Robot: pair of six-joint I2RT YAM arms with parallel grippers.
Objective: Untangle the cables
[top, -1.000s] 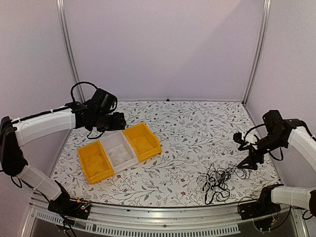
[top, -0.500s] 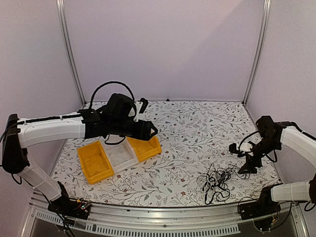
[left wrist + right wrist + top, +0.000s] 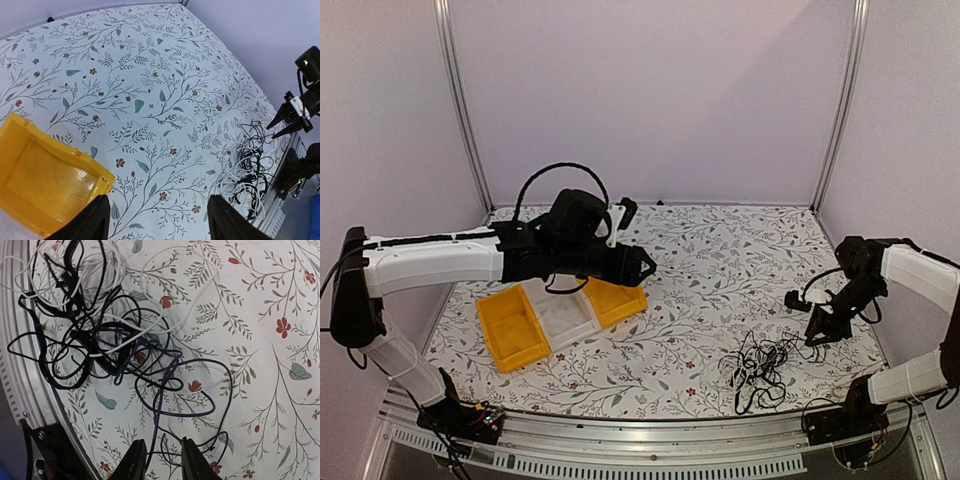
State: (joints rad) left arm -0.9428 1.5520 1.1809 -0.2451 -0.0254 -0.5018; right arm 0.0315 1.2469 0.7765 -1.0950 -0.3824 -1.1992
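Observation:
The cables point(image 3: 760, 362) lie in one tangled heap near the table's front right edge, mostly black with a pale strand. In the right wrist view the cables point(image 3: 100, 335) fill the upper left, and one dark loop trails down between my fingers. My right gripper point(image 3: 161, 462) sits low just right of the heap point(image 3: 817, 328), jaws a narrow gap apart, the strand between them not visibly pinched. My left gripper point(image 3: 645, 267) hovers over the bins, partly open and empty point(image 3: 157, 222), with the cables point(image 3: 250, 165) far to its right.
Two yellow bins point(image 3: 512, 332) point(image 3: 615, 298) flank a white bin point(image 3: 560, 312) at front left. The left wrist view shows a yellow bin point(image 3: 35, 175) under my left finger. The metal front rail point(image 3: 20, 390) runs right beside the heap.
My left arm has reached right, out over the bins. My right gripper has dropped toward the table beside the heap, and its jaws have narrowed from wide open.

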